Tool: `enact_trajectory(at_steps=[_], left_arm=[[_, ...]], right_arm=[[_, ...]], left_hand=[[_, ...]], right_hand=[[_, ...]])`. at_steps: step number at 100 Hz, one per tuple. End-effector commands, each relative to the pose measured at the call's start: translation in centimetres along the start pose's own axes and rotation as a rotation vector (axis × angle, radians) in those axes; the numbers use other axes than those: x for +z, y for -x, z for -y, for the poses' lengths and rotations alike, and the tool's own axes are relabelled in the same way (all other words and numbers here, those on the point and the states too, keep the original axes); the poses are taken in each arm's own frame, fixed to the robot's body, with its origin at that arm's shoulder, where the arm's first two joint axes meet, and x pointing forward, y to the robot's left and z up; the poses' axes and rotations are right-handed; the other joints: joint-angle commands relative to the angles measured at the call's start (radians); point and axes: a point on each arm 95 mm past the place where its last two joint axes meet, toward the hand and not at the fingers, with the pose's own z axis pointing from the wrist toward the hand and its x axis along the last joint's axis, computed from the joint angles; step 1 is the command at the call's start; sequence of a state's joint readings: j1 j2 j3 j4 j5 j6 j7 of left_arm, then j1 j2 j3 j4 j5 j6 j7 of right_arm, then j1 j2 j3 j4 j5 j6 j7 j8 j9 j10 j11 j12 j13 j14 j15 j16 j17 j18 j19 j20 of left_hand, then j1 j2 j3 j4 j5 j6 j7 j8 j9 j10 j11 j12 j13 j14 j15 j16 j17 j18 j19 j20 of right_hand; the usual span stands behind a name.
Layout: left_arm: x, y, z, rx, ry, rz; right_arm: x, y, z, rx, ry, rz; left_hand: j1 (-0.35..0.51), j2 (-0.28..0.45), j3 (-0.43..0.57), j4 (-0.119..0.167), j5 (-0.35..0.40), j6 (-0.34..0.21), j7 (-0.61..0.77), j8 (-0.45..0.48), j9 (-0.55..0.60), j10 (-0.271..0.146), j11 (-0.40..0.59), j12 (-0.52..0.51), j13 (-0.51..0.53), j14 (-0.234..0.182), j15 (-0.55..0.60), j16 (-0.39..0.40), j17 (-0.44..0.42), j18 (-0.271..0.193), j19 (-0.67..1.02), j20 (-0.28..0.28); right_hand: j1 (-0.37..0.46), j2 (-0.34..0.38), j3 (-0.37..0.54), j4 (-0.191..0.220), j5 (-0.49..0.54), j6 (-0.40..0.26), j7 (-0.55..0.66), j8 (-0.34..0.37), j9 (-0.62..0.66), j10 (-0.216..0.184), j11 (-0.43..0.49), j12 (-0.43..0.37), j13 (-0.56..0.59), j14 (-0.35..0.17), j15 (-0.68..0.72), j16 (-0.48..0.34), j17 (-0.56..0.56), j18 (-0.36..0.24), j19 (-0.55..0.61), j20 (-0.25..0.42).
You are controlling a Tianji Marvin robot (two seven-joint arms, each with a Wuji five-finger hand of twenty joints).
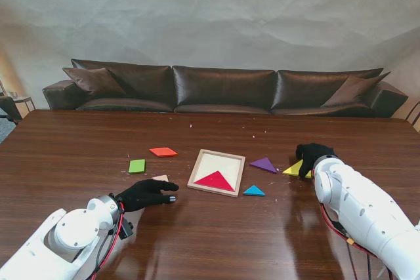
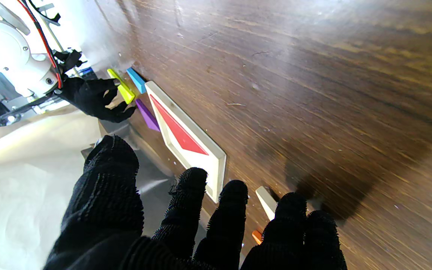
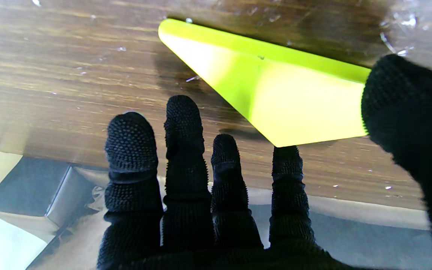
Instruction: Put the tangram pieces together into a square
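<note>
A wooden tray (image 1: pixel 235 174) lies mid-table with a red triangle (image 1: pixel 215 180) inside; the left wrist view shows the tray (image 2: pixel 216 157) and the red triangle (image 2: pixel 180 135) too. My left hand (image 1: pixel 147 193) hovers open to the tray's left, its fingers (image 2: pixel 195 187) spread beside a pale piece (image 1: pixel 161 178) (image 2: pixel 266 200). My right hand (image 1: pixel 312 155) is open over the yellow triangle (image 1: pixel 293 170) (image 3: pixel 276 97), which lies flat. Its thumb (image 3: pixel 407 105) is at one edge and a fingertip (image 3: pixel 285 155) at a corner. A purple triangle (image 1: pixel 264 164) and a blue triangle (image 1: pixel 254 191) lie right of the tray.
An orange parallelogram (image 1: pixel 163 152) and a green square (image 1: pixel 137 166) lie left of the tray, farther from me than my left hand. A dark sofa (image 1: pixel 223 90) stands behind the table's far edge.
</note>
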State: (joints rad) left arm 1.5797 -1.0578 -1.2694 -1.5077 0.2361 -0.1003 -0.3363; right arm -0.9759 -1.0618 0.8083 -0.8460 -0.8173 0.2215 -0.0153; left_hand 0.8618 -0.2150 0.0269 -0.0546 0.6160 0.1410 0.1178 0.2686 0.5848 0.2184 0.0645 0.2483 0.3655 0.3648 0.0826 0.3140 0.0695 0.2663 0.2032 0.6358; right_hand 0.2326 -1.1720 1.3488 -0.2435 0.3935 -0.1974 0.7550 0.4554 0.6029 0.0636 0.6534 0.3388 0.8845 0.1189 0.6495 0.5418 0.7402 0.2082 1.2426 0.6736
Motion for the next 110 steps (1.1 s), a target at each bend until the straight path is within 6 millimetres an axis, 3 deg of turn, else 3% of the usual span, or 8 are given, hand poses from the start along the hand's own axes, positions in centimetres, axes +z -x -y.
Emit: enact_trajectory(at_steps=[1, 31, 52, 70, 90, 101, 110], left_arm=[[0.0, 0.1, -0.7, -0.008, 0.028, 0.003], [0.0, 0.0, -0.7, -0.011, 0.027, 0.002], [-0.2, 0.0, -0.8, -0.012, 0.026, 0.005], [-0.3, 0.0, -0.8, -0.014, 0.027, 0.006], [-0.3, 0.0, -0.8, -0.015, 0.026, 0.005], [-0.4, 0.1, -0.8, -0.015, 0.025, 0.005], [-0.5, 0.1, -0.8, -0.017, 0.023, 0.007]], right_arm=[[-0.1, 0.0, 1.5, -0.007, -0.044, 0.002], [0.3, 0.1, 3.2, -0.028, -0.031, 0.009], [0.5, 0.0, 4.3, -0.034, -0.046, 0.006], [0.5, -0.1, 4.9, -0.024, -0.047, 0.001], [0.6, -0.2, 5.1, -0.007, -0.051, -0.004], [0.5, -0.2, 5.2, 0.006, -0.058, -0.007], [0.6, -0.1, 5.4, 0.024, -0.058, -0.014]], left_hand=[[0.01, 0.033, -0.019, 0.036, 0.017, -0.008, 0.003, 0.003, 0.018, -0.009, 0.006, 0.006, 0.006, 0.004, 0.015, 0.007, 0.019, 0.056, 0.005, 0.01], [0.01, 0.033, -0.019, 0.036, 0.017, -0.007, 0.003, 0.003, 0.019, -0.008, 0.006, 0.006, 0.01, 0.008, 0.017, 0.008, 0.02, 0.058, 0.005, 0.01], [0.009, 0.033, -0.02, 0.036, 0.017, -0.009, 0.003, 0.003, 0.019, -0.006, 0.007, 0.006, 0.015, 0.012, 0.019, 0.009, 0.021, 0.06, 0.006, 0.011], [0.01, 0.035, -0.019, 0.036, 0.016, -0.006, 0.003, 0.003, 0.018, -0.005, 0.006, 0.006, 0.019, 0.013, 0.021, 0.011, 0.021, 0.06, 0.006, 0.01], [0.01, 0.035, -0.02, 0.036, 0.016, -0.007, 0.003, 0.002, 0.019, -0.005, 0.006, 0.006, 0.02, 0.014, 0.022, 0.011, 0.022, 0.061, 0.006, 0.011], [0.009, 0.035, -0.02, 0.035, 0.016, -0.006, 0.003, 0.002, 0.018, -0.007, 0.006, 0.006, 0.022, 0.013, 0.023, 0.012, 0.024, 0.062, 0.007, 0.011], [0.01, 0.035, -0.02, 0.036, 0.017, -0.005, 0.003, 0.002, 0.018, -0.005, 0.006, 0.006, 0.023, 0.013, 0.023, 0.012, 0.024, 0.061, 0.006, 0.011]], right_hand=[[-0.028, -0.081, 0.059, -0.015, 0.072, -0.015, 0.038, 0.04, 0.02, -0.012, -0.006, 0.006, 0.016, 0.015, -0.002, -0.005, -0.208, 0.023, 0.002, 0.018], [0.042, -0.17, 0.084, -0.016, 0.159, -0.048, 0.217, 0.18, 0.118, -0.048, 0.028, 0.019, 0.084, -0.007, 0.035, 0.012, -0.171, 0.013, 0.03, 0.021], [0.081, -0.208, 0.09, -0.014, 0.239, -0.067, 0.311, 0.249, 0.178, -0.048, 0.035, 0.027, 0.12, -0.014, 0.041, 0.017, -0.156, 0.017, 0.042, 0.021], [0.109, -0.226, 0.098, -0.012, 0.323, -0.082, 0.413, 0.35, 0.195, -0.031, 0.028, 0.035, 0.13, -0.02, 0.04, 0.023, -0.149, 0.013, 0.045, 0.018], [0.141, -0.266, 0.105, -0.012, 0.414, -0.083, 0.486, 0.433, 0.2, 0.02, -0.017, 0.009, 0.139, 0.0, -0.01, 0.005, -0.13, 0.037, 0.04, 0.014], [0.173, -0.282, 0.105, -0.009, 0.464, -0.067, 0.505, 0.461, 0.255, 0.021, -0.044, -0.014, 0.205, -0.007, -0.026, 0.003, -0.075, 0.058, 0.045, 0.015], [0.234, -0.269, 0.089, 0.001, 0.531, -0.04, 0.512, 0.464, 0.377, -0.015, -0.057, -0.028, 0.317, -0.047, -0.002, 0.019, 0.019, 0.057, 0.077, 0.02]])
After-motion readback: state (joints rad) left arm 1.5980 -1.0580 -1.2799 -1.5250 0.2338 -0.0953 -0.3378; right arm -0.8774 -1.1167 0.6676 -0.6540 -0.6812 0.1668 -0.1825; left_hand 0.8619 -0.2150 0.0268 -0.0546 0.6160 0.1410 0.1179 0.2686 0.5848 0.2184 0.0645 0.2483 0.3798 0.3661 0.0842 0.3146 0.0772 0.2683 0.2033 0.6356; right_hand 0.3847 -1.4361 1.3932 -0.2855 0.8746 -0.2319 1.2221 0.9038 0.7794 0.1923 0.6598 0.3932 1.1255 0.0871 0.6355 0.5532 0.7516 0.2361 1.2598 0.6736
